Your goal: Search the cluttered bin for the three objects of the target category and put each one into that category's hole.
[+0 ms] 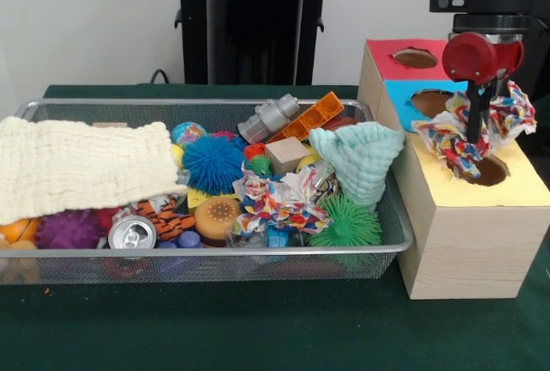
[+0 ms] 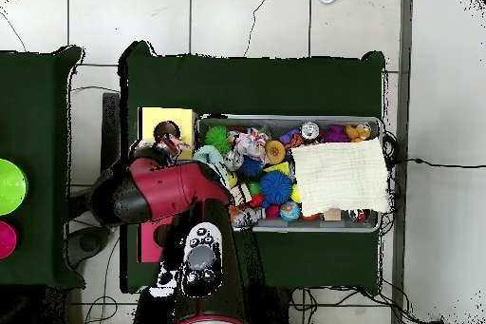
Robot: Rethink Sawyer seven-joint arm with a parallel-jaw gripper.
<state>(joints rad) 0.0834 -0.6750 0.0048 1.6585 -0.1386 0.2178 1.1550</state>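
Claw (image 1: pixel 475 135) pinched shut on patterned rag (image 1: pixel 468 130), dangling over the yellow hole (image 1: pixel 486 171) of the wooden box (image 1: pixel 468 234). Best lowered centred so loose ends clear the rim, then released.

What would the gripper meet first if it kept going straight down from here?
Probably the hole in the box's yellow section: the gripper, shut on a patterned cloth, hangs right over it, so the cloth would likely enter first. Depth is hard to judge from one angle.
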